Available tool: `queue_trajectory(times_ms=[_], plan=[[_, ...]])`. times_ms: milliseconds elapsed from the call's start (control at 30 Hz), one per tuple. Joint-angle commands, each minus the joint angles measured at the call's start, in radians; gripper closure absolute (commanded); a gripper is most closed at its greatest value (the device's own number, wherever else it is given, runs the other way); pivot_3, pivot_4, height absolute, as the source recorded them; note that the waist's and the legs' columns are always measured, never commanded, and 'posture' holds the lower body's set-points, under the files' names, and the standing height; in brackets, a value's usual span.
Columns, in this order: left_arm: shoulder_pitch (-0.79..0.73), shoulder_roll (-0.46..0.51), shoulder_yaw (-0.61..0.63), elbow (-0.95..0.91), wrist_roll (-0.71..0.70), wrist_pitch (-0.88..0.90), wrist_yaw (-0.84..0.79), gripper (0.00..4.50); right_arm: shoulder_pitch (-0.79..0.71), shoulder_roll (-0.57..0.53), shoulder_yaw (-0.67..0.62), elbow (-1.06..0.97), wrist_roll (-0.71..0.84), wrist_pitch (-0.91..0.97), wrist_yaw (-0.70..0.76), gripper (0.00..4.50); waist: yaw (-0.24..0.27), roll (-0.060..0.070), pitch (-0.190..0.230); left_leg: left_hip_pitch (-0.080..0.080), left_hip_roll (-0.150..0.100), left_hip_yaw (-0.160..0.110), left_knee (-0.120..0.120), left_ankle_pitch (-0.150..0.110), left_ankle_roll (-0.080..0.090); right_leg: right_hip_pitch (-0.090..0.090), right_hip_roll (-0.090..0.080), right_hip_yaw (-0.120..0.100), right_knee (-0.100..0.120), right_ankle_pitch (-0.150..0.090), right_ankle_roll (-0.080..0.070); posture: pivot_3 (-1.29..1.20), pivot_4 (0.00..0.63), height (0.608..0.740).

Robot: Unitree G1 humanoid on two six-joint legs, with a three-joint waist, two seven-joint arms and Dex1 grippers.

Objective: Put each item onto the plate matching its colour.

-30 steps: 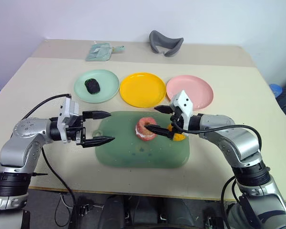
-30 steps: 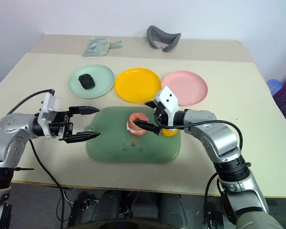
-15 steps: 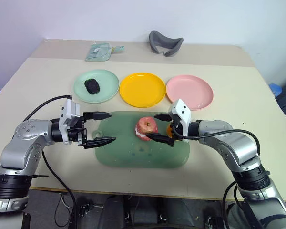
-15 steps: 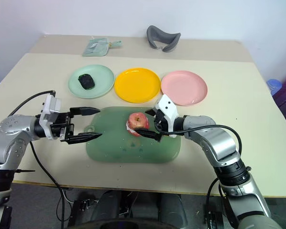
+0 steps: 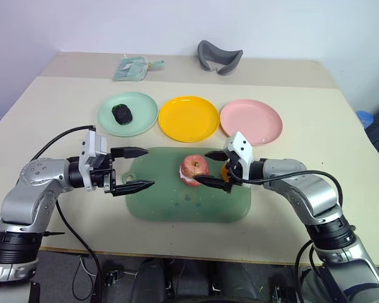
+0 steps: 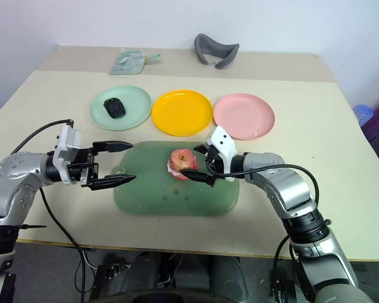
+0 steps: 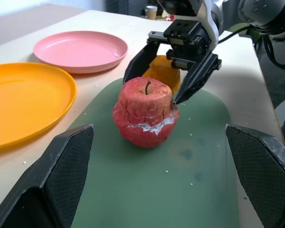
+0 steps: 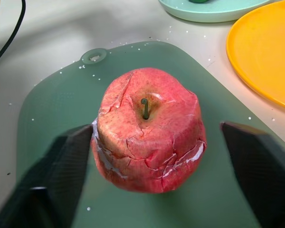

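Left eye view: grey curved object (image 5: pixel 220 57), pouch (image 5: pixel 134 67) behind plates (image 5: pixel 189 118).

Apple (image 5: pixel 194 169) on tray (image 5: pixel 170 208), fruit (image 7: pixel 164 71) right of it, three plates (image 5: pixel 188 117) behind, lumpy piece (image 5: pixel 121 113) on leftmost

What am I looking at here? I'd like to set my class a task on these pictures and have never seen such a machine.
It is a two-armed robot sorting toy food by colour. Two pictures come from cameras on its head, looking down over a table; two come from cameras on its wrists, looking along the black fingers.

On the table lie a mint green plate already carrying a dark green lumpy piece, a bare yellow plate and a bare pink plate. Nearer the robot, a green tray bears a pink-red apple and an orange-yellow fruit to the right of it.

The left hand waits open beside the tray, holding nothing. The right hand has its fingers either side of the apple, not yet gripping it.
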Motion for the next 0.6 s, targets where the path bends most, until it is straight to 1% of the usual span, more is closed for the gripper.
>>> queue_trajectory(times_ms=[33, 267, 467, 600], plan=[[0.005, 0.002, 0.021, -0.040, -0.016, -0.001, 0.006, 0.00, -0.008, 0.007, -0.007, -0.007, -0.002, -0.013, 0.003, 0.75, 0.000, 0.000, 0.000, 0.000, 0.000, 0.000, 0.000, 0.000, 0.000, 0.000, 0.000, 0.000, 0.000, 0.000, 0.000, 0.00, 0.150, 0.740], [0.017, 0.001, 0.024, -0.042, -0.012, -0.005, 0.014, 0.00, -0.009, 0.008, -0.020, -0.016, 0.009, -0.017, 0.013, 0.75, 0.000, 0.000, 0.000, 0.000, 0.000, 0.000, 0.000, 0.000, 0.000, 0.000, 0.000, 0.000, 0.000, 0.000, 0.000, 0.00, 0.150, 0.740], [0.020, -0.006, 0.019, -0.056, -0.018, 0.001, 0.032, 0.00, -0.116, 0.052, -0.126, -0.001, 0.090, 0.023, -0.014, 0.75, -0.001, 0.001, 0.000, 0.000, 0.000, 0.000, 0.000, 0.000, 0.000, 0.000, 0.000, 0.000, 0.000, 0.000, 0.000, 0.00, 0.150, 0.740], [0.024, -0.012, 0.020, -0.065, -0.018, 0.005, 0.042, 0.00, -0.134, 0.026, -0.124, 0.018, 0.087, 0.021, 0.013, 0.75, 0.003, 0.001, 0.000, 0.000, 0.000, 0.000, -0.001, 0.000, 0.000, 0.000, 0.000, 0.000, 0.000, 0.000, 0.000, 0.00, 0.150, 0.740]])
